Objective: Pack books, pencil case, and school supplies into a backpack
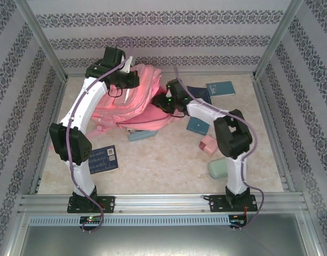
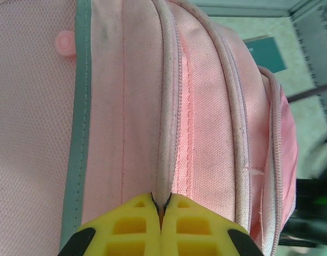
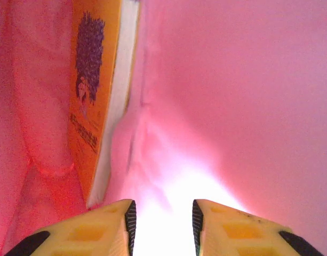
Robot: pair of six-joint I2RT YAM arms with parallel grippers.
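While my left gripper (image 2: 162,207) is squeezing shut on the big pink fabric backpack (image 1: 137,106) at the back of the table (image 1: 163,173), my right gripper (image 3: 162,213) is reaching inside it, jaws apart and empty. One thin yellow book (image 3: 94,90) is sitting inside. A dark navy book (image 1: 103,159), teal books (image 1: 221,88) and a small pink box (image 1: 208,144) are waiting outside.
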